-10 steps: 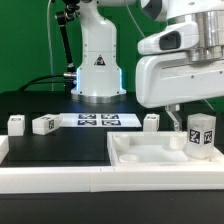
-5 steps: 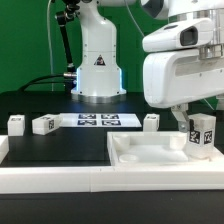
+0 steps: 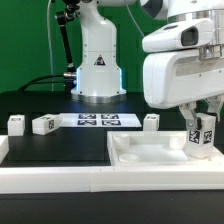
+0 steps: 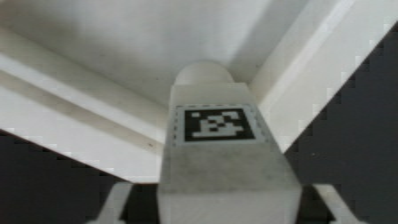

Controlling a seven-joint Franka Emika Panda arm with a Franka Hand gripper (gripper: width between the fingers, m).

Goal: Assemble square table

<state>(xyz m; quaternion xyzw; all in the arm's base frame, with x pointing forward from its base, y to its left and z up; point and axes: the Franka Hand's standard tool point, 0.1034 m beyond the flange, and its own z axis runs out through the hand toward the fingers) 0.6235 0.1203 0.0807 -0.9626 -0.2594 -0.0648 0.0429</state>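
Square table slab [image 3: 150, 158], large, white and plastic, is lying flat on your black worktop [image 3: 60, 148] toward the exterior view's right. Your tool [image 3: 203, 124] is pinching a short white tagged leg [image 3: 203, 137], with a finger pressing on each side. It is holding the leg upright over the slab's far right part. Three other white legs [image 3: 16, 124] [image 3: 44, 125] [image 3: 151, 121] are behind, two of them close together at the left.

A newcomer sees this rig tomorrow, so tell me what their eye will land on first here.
First the bulky white gripper at the exterior view's right, closed around an upright tagged leg on the white square tabletop. Next the robot base at back centre, then three loose legs and the marker board on the black table.
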